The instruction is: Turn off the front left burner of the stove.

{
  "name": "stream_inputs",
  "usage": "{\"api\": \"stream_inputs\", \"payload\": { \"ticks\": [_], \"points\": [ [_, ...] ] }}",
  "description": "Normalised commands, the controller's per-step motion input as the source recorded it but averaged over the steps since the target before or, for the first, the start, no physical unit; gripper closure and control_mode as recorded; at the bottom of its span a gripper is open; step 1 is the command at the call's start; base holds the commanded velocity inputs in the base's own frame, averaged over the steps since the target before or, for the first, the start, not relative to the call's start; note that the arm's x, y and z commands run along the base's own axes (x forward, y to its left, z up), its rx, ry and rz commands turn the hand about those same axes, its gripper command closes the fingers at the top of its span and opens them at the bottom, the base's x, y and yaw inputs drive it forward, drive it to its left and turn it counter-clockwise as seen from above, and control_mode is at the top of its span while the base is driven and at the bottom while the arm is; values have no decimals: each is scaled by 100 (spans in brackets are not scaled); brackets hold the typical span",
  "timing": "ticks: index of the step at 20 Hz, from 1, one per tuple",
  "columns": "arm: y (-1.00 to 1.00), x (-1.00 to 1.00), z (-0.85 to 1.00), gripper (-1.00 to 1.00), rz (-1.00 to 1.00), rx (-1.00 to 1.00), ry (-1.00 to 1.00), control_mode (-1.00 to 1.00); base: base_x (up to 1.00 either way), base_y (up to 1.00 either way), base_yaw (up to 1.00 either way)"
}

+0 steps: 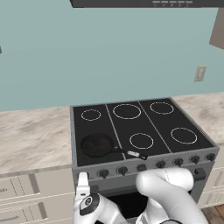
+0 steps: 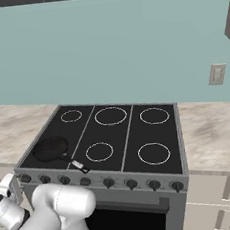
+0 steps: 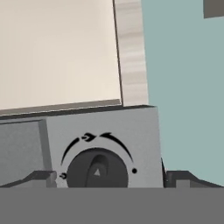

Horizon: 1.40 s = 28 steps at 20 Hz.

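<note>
The stove (image 1: 154,124) (image 2: 131,135) is a grey steel range with a black glass top and a row of dark knobs along its front. A small black frying pan (image 1: 97,145) (image 2: 50,148) sits at the front left and covers the front left burner. My gripper (image 1: 82,183) (image 2: 12,187) is at the left end of the knob row, level with the front panel. In the hand view the leftmost knob (image 3: 97,169) sits close ahead between my fingertips (image 3: 43,176). The gripper (image 3: 109,177) is open, with its tips wide of the knob and touching nothing.
Marbled counter (image 1: 30,140) (image 2: 214,126) runs on both sides of the stove, with drawers (image 1: 17,188) below. A wall outlet (image 1: 200,73) is at the back right and a range hood (image 1: 144,3) hangs overhead. My white arm (image 1: 168,192) crosses the oven door.
</note>
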Motion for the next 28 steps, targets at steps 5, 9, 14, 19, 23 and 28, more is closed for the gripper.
{"api": "stream_inputs", "payload": {
  "ticks": [5, 9, 14, 19, 23, 28],
  "points": [
    [0, 19, -14, -100, 0, 0, -1, -100, 0, 0, 0],
    [0, 8, -11, -100, 0, 0, -1, -100, 0, 0, 0],
    [0, 1, -7, -100, 0, 0, -2, -100, 0, 0, 0],
    [0, 0, -11, -100, 0, 0, -3, -100, 0, 0, 0],
    [0, 0, 0, -100, 0, 0, -4, -100, 0, 0, 0],
    [0, 0, 7, -100, 0, 0, -9, -100, 0, 0, 0]
  ]
}}
